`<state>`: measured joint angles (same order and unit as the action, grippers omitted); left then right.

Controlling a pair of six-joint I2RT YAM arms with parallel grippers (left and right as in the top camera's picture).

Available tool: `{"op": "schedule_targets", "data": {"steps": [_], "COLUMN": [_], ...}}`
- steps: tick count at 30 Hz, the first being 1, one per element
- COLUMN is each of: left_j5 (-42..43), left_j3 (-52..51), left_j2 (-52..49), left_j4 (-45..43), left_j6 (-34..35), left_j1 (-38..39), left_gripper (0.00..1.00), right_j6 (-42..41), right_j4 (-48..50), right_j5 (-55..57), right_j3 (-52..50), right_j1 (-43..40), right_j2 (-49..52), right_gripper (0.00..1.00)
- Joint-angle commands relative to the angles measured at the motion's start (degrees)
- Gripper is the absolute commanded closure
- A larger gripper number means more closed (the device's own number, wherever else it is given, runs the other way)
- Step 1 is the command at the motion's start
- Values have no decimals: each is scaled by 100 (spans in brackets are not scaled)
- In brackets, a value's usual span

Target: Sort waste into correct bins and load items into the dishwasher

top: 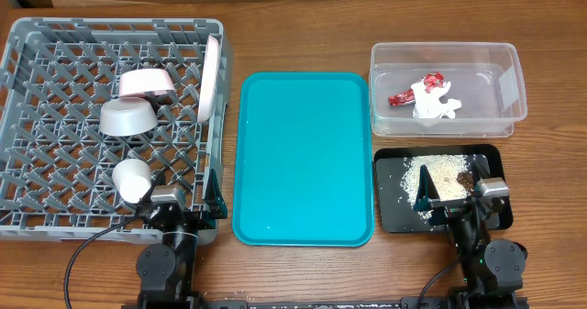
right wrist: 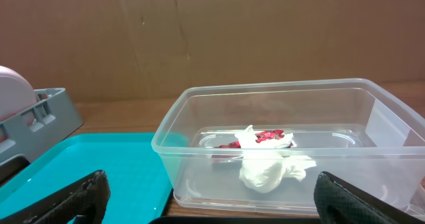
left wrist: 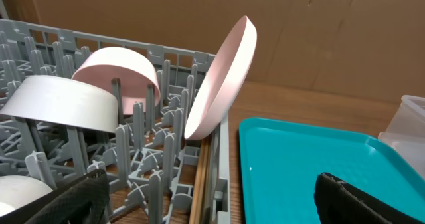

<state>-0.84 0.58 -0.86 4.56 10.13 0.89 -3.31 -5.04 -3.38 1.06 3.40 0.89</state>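
From overhead, note plate (top: 212,78), bowl (top: 128,118) and cup (top: 131,179) racked in the crate (top: 55,52), wrapper (top: 401,98) and tissue (top: 433,100) in the clear tub (top: 514,71), rice (top: 431,173) on the black tray (top: 390,219), teal tray (top: 303,153) between, on a wooden surface (top: 303,34). From the left wrist, see left tool (left wrist: 209,197) spread, empty; treat plate as stiff, slick, breakable; take by the rim. From the right wrist, see right tool (right wrist: 209,191) spread, empty; expect tissue light, soft; brown wall (right wrist: 265,31) behind.
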Motion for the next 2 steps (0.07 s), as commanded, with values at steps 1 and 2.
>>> {"op": "schedule_targets", "data": {"steps": [1, 2], "left_j5": [83, 83], "left_j3": [-28, -28], "left_j2": [59, 59], "left_j4": [-11, -11], "left_j6": [-72, -72], "left_j1": [31, 31], "left_gripper": [0, 0], "right_j6": [15, 15], "right_j4": [39, 39], "right_j5": [79, 79], "right_j3": [-59, -59], "right_j1": [-15, -15], "right_j2": [-48, -48], "right_gripper": [0, 0]}}
